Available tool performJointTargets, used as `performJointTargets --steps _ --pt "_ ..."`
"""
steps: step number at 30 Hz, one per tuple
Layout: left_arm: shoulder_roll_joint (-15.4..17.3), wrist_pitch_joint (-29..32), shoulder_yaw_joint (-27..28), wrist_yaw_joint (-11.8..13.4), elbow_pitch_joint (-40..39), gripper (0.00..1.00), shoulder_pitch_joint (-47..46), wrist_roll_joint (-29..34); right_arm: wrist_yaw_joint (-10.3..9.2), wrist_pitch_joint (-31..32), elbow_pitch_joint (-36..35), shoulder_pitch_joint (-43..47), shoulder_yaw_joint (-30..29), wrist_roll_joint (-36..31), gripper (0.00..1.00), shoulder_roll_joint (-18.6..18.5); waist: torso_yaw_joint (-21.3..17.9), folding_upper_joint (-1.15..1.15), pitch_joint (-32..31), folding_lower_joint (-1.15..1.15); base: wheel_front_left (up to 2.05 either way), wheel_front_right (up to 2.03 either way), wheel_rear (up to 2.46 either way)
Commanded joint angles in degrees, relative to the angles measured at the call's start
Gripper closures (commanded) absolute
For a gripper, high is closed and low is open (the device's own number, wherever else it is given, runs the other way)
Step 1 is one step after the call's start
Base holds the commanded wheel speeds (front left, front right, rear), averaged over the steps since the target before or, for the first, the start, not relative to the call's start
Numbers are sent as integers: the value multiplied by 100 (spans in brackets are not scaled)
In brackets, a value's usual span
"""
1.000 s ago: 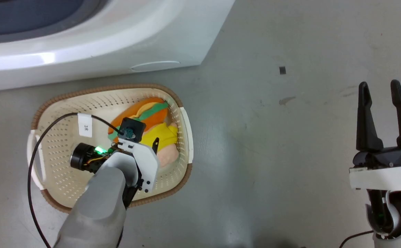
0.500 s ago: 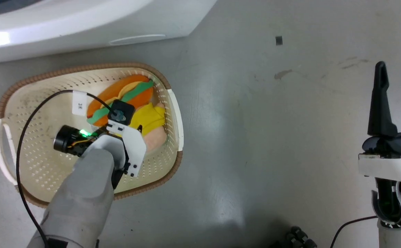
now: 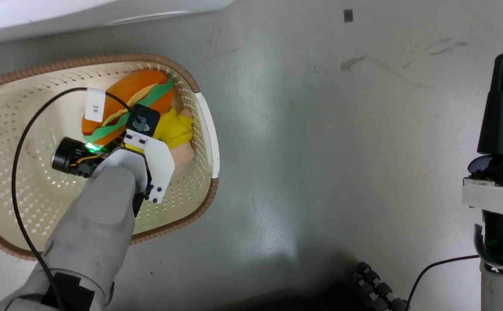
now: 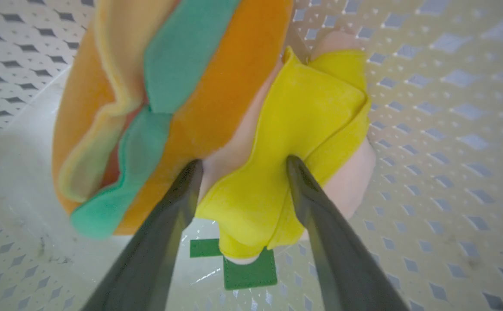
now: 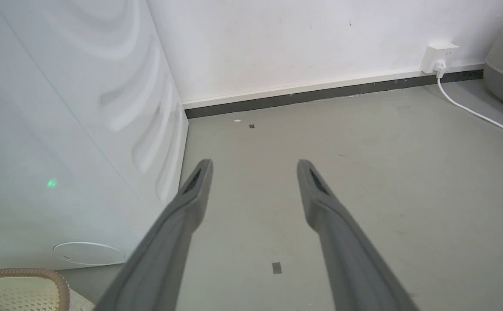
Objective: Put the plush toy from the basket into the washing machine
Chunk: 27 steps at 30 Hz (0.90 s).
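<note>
**A:** Status on the left gripper point(image 4: 243, 163)?

**B:** I have it down inside the basket point(image 3: 203, 129), fingers spread. The plush toy point(image 4: 217, 86) lies right at the tips. Its yellow body sits between my two fingers, and each tip touches the fabric. In the wrist view, the orange striped hat lies just left of the left finger.

**A:** Clamped on it?

**B:** No. I read the gap as wide, much like the other arm's. The toy is in the basket, close to the wall by the white handle. Its green tag point(image 4: 249, 274) is below the tips.

**A:** And the right gripper point(image 5: 253, 166)?

**B:** Fingers apart over the grey floor point(image 5: 385, 194), with nothing between them. The washing machine point(image 5: 61, 129) stands to its left, and it is well apart from the toy.
</note>
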Motion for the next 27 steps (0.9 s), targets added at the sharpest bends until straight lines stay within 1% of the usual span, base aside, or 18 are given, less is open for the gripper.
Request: performJointTargets --steps 1,10,11,12,15,19,24,25,27 --pt "84 17 -77 65 211 0 -188 -42 -4 -70 -59 -156 -29 68 0 -1 -43 0 114 0 0 0 0" --pt "145 -46 -261 176 693 0 -439 -207 -4 -168 -119 -304 -76 162 0 -1 -111 0 318 0 0 0 0" --pt "149 -66 -262 200 693 82 -423 -217 -4 -168 -118 -303 -74 158 0 -1 -109 0 287 0 0 0 0" --pt "156 -102 -283 219 693 100 -409 -206 -4 -168 -122 -302 -71 154 0 -1 -108 0 260 0 0 0 0" --pt "180 25 -335 128 693 100 -334 -215 -4 -168 -128 -295 -59 139 0 -1 -113 0 182 0 0 0 0" --pt "181 -36 -372 92 693 100 -279 -243 -4 -168 -112 -270 -79 111 0 -1 -92 0 52 0 0 0 0" --pt "118 -235 -332 54 693 100 -141 -371 -4 -168 -47 -203 -74 56 0 -1 -20 0 -288 0 0 0 0" --pt "99 -293 -328 29 693 100 -108 -394 -4 -168 -33 -183 -67 42 0 -1 -3 0 -368 0 0 0 0" --pt "45 -467 -328 -100 693 100 -23 -449 -4 -168 -1 -139 -56 5 0 -1 49 0 -564 0 0 0 0"
